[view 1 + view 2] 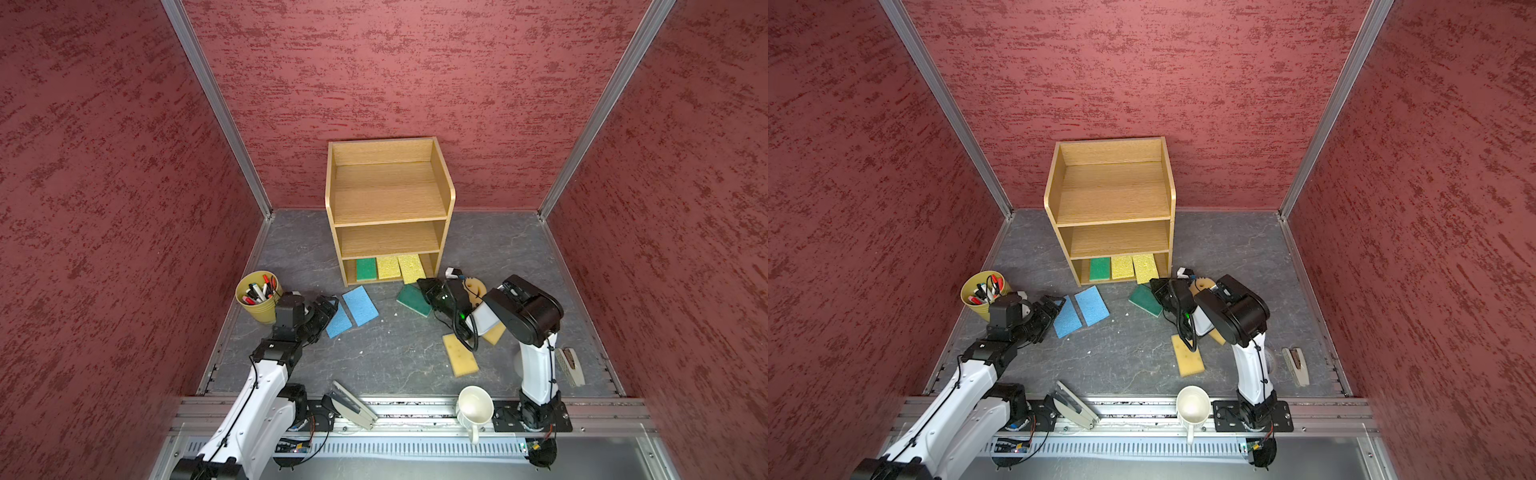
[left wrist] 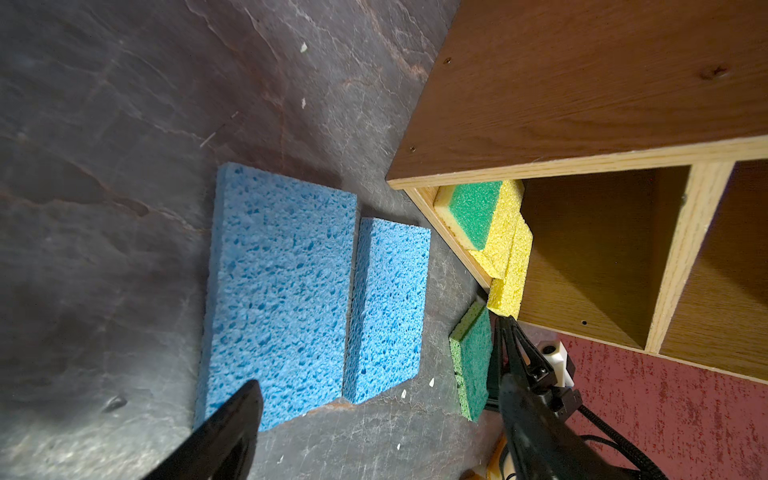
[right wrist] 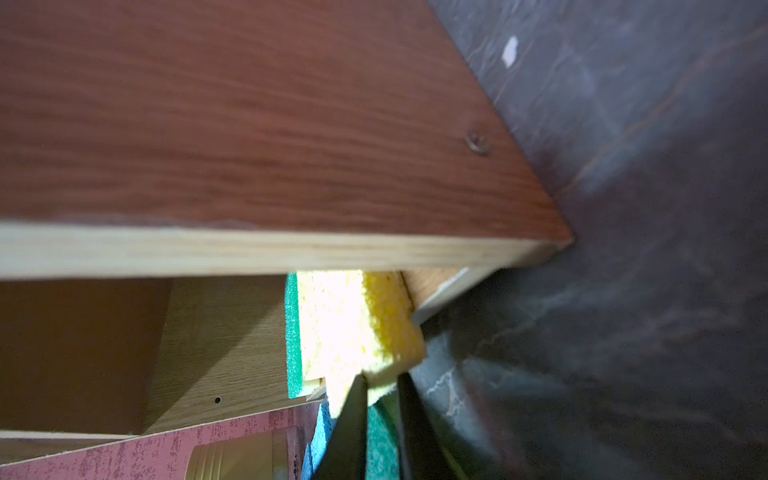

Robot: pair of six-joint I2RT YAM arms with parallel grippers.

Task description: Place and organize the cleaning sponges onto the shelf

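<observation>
Your right gripper is pinched nearly together on the protruding corner of a yellow sponge lying in the bottom tier of the shelf. Your left gripper gapes wide, holding nothing, just by the blue sponges on the floor.

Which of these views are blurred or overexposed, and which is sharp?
Right wrist view: blurred overall, and the yellow sponge glares almost white. Left wrist view: sharp, the blue sponges' pores are crisp. In both top views: even light, good focus, but the corner posts lean outward from the wide angle.
</observation>
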